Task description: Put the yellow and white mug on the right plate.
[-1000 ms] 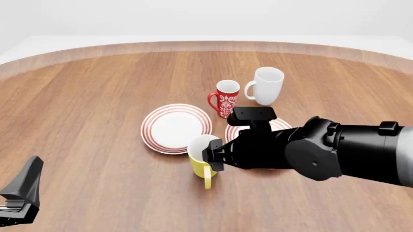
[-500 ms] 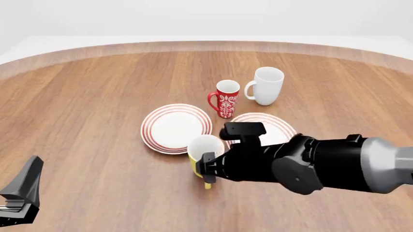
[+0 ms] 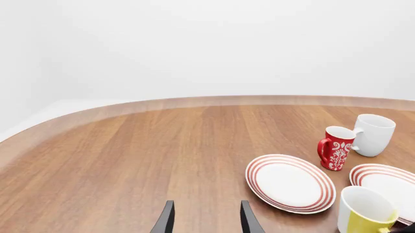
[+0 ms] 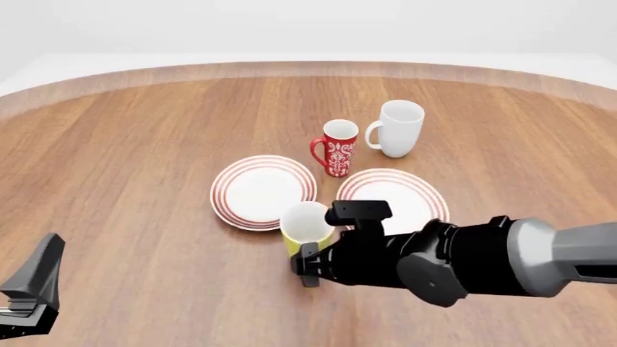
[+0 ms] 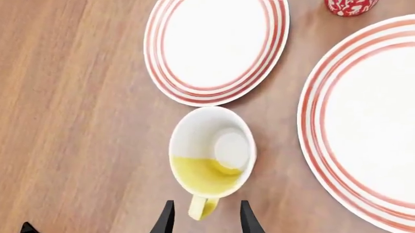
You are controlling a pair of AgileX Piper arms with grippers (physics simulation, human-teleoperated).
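The round brown wooden table fills the pale, bare room. The right plate, white with red rings, lies empty. The yellow mug with a white inside stands upright on the wood between both plates, so the task looks barely begun. The black right gripper hangs with its jaws apart astride the handle; grasping, lifting and placing remain. The left gripper rests spread and idle.

**Setting: one wooden table, plain white surround**

A round wooden table fills most of the front view, grain running lengthwise, paler curved rim across the top. Behind it, plain white backdrop. Lighting even and soft, shadows faint.
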